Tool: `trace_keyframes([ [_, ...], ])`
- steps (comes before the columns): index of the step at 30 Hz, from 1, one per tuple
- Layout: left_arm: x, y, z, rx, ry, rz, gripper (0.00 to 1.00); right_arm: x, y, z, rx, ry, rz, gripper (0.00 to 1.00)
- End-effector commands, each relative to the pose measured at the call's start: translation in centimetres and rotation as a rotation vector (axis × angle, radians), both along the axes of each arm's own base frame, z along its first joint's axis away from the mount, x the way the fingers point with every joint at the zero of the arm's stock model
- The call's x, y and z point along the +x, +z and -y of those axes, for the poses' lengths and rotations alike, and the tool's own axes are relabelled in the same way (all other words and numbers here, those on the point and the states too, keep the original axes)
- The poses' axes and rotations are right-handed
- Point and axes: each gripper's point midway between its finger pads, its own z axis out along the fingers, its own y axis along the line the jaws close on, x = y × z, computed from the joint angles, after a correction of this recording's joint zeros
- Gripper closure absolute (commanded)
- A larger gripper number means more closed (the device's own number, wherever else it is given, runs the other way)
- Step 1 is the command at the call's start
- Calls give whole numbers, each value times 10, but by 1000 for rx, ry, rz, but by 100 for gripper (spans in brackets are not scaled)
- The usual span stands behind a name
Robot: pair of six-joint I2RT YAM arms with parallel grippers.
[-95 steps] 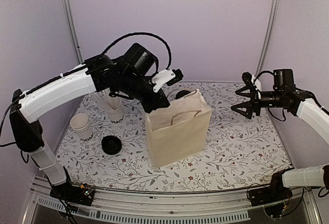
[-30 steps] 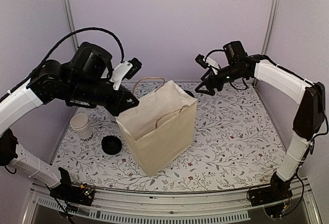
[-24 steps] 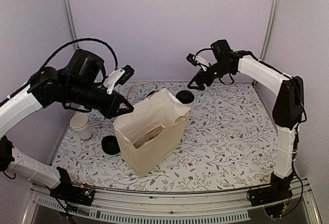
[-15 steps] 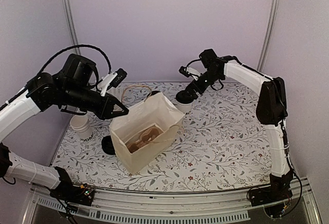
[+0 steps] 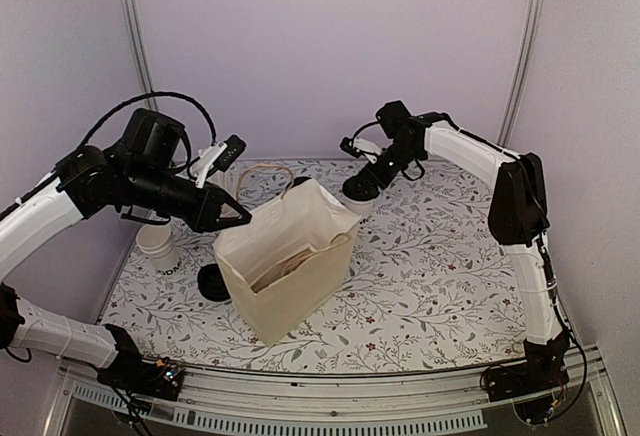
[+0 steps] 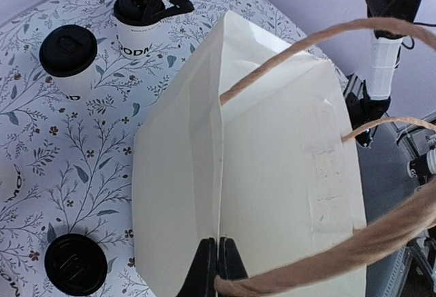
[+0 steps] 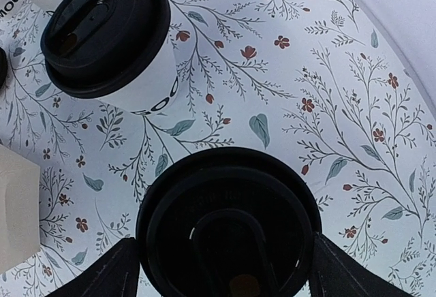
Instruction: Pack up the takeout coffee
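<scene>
Straddles takeout coffee (image 7: pixel 228 201) with right gripper (image 7: pixel 223 242) spread and left gripper (image 6: pixel 216 266) clamped on paper bag (image 6: pixel 286 174); risks tipping cup if closed off-centre.

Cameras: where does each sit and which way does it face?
Top external: above and behind the bases, looking down at the table; both arms show.
Left wrist: looks down past the left gripper, shut on the paper bag by its rim.
Right wrist: looks down at a slant on the takeout coffee between the open right gripper fingers.
Shared: the top and left wrist views both show the bag and the right gripper over the coffee.
</scene>
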Motion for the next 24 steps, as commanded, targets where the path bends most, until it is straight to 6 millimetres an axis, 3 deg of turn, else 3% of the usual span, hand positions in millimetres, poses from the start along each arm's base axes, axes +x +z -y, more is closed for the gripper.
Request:
trace_keyframes([
  [1,3,4,3,-37,-16,21,100,7,-2,-3,5,-12,7,18],
  [8,4,5,7,-56,-25,25,100,7,4,0,3,-27,8,36],
  [14,6,9,13,-75,-49,36,100,-8,13,20,-40,-49,11,39],
  [18,6,7,24,-111,-89,27,100,-36,47,53,7,-57,-6,39],
  [24,9,20,43,-177,-170,47,100,-94,54,100,-37,-62,-9,39],
])
